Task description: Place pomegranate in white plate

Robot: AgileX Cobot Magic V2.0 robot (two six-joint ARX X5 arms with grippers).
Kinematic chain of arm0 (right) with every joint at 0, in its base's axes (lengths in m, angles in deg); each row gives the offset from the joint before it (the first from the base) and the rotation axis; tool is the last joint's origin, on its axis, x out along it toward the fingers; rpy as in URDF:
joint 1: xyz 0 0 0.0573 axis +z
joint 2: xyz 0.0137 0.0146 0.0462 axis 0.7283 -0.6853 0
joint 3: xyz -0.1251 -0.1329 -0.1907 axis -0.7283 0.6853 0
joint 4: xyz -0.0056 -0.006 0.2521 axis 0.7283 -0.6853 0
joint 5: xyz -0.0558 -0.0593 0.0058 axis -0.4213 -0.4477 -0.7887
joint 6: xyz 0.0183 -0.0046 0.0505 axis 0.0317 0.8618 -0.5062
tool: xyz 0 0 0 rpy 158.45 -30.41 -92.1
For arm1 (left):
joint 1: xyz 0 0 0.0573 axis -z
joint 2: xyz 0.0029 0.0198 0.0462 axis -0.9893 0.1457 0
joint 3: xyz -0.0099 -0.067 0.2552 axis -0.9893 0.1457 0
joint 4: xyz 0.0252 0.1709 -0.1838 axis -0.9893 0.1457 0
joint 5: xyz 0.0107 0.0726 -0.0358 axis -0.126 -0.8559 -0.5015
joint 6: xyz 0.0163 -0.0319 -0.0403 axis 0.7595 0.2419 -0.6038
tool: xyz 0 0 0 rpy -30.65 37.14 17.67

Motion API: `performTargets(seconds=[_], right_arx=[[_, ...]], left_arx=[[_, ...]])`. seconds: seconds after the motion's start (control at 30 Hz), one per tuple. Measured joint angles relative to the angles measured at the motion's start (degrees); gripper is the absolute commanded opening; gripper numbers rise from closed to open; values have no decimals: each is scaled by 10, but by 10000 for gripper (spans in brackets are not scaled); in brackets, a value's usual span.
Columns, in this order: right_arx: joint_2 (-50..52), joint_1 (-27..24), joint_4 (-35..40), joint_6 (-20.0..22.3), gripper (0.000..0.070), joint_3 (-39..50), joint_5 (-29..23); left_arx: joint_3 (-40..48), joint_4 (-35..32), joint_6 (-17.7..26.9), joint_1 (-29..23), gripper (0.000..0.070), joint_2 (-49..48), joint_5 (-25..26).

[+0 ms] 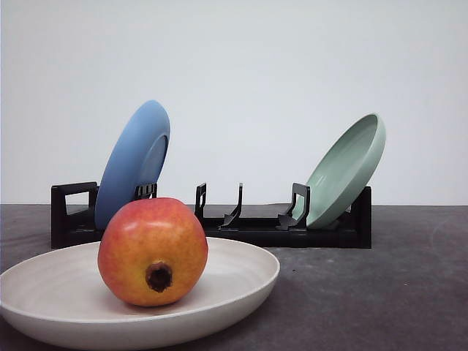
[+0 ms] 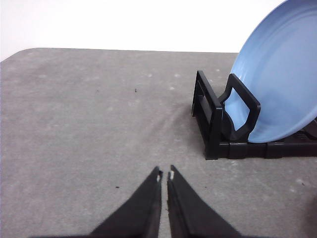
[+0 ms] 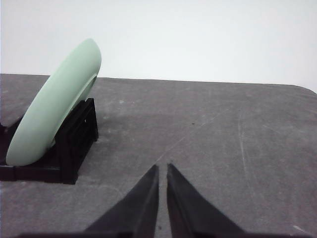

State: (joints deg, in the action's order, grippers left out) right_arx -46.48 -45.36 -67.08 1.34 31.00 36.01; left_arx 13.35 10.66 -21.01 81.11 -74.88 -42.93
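1. No brand, label or readable writing shows on any item.
2. One pomegranate (image 1: 153,251), round and glossy, red-orange with yellowish patches and a dark brown calyx nub facing the front camera, sits inside the white plate (image 1: 248,281), slightly right of its centre.
3. The white plate is one wide, shallow, matte cream dish on the grey speckled surface (image 1: 380,292).
4. One black slotted rack (image 1: 248,228) stands at 12 o'clock from the fruit, holding two tilted plates: a blue plate (image 1: 135,161) at 11 o'clock and a mint-green plate (image 1: 347,170) at 2 o'clock.
5. The left gripper (image 2: 165,176) hangs over bare surface, its black tapered fingers nearly touching, holding nothing.
6. The right gripper (image 3: 163,168) likewise shows a narrow slit between empty fingers.
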Motion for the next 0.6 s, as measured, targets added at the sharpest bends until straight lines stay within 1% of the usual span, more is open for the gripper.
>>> performTargets(seconds=[0.6], right_arx=[[0, 0, 0, -2, 28, 0, 0]], left_arx=[[0, 0, 0, 0, 0, 0, 0]])
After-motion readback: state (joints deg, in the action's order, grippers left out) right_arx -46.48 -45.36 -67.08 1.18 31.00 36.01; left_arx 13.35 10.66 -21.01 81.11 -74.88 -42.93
